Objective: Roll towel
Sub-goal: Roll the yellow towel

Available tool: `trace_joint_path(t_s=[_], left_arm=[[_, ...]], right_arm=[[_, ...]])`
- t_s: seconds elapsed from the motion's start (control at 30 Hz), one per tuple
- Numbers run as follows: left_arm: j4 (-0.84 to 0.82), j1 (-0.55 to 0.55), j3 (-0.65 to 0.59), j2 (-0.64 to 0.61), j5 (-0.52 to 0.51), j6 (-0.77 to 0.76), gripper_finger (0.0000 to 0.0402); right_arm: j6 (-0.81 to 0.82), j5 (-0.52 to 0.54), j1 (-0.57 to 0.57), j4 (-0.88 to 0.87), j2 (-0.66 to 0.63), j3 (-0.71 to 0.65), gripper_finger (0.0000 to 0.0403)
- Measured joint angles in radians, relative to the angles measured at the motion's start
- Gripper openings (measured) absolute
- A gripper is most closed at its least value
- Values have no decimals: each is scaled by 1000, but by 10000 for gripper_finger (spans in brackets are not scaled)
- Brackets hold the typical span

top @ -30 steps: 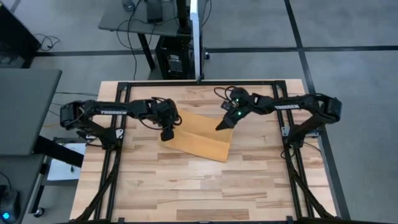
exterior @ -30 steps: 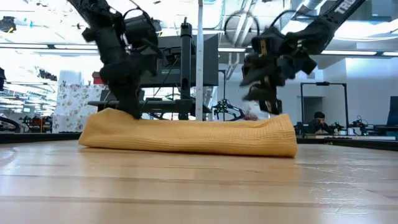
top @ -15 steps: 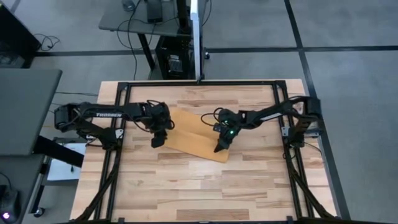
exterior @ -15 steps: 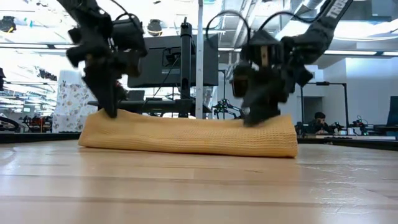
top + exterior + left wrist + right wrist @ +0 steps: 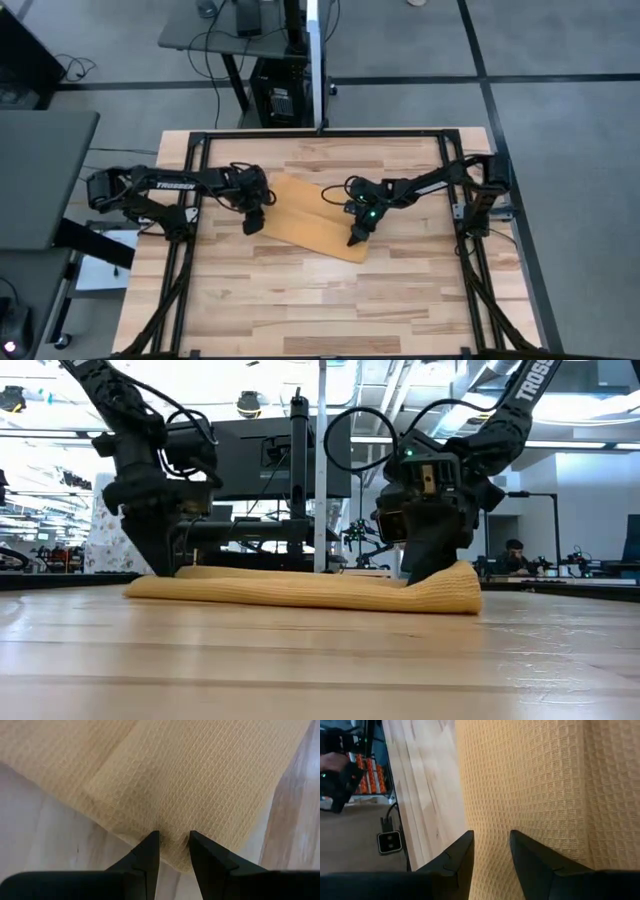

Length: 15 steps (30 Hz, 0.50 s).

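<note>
The mustard-orange towel (image 5: 305,215) lies folded into a slanting strip on the wooden table (image 5: 300,300); it looks low and flat in the low view (image 5: 300,592). Its white tag does not show. My left gripper (image 5: 253,226) is down at the towel's left near corner (image 5: 175,862), part open on cloth. My right gripper (image 5: 352,240) is down near the towel's right near corner, part open on cloth, and also shows in the low view (image 5: 430,572). My left gripper rests on the towel close to its left near corner (image 5: 173,851), its two fingers part open. The fingers point down from above. The towel lies flat on the table; one layer or several, I cannot tell. My right gripper presses on the towel's cloth (image 5: 492,855) with its two fingers part open, near the right near end. The fingers point down, slanting from the far right. The towel rests on the table, and its right end (image 5: 462,586) bulges up beside the fingers.
Bare wood (image 5: 320,310) lies between the towel and the table's near edge. Black frame rails (image 5: 190,260) run along the table's left and right sides. A post (image 5: 320,460) stands at the far edge, with desks and screens in the room behind.
Both grippers have gone down and toward the table's near edge onto the towel's near corners; the left also went toward the left edge. The towel, thick and rounded a second ago, now lies flatter, with only its right end still raised.
</note>
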Motion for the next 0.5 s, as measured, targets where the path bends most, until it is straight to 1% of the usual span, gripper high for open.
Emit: trace_joint_path(t_s=[0.1, 0.17, 0.27, 0.33, 0.4, 0.47, 0.5], left_arm=[[-79, 0, 70, -14, -1, -10, 91], [-148, 0, 142, -34, -1, -10, 91], [-189, 0, 244, -72, -23, 10, 91], [-144, 2, 281, -84, -78, 29, 91], [-74, 18, 288, -81, -112, 48, 91], [-3, 39, 284, -39, -112, 54, 91], [19, 51, 282, -10, -114, 46, 91]], right_arm=[[5, -34, -33, -16, -74, 17, 120], [17, -52, -47, -29, -140, 27, 120], [20, -42, -57, -30, -236, 33, 120], [15, 43, -67, -51, -287, 35, 120], [3, 207, -73, -102, -306, 36, 120], [15, 377, -76, -180, -302, 34, 120], [38, 434, -76, -217, -293, 34, 120]])
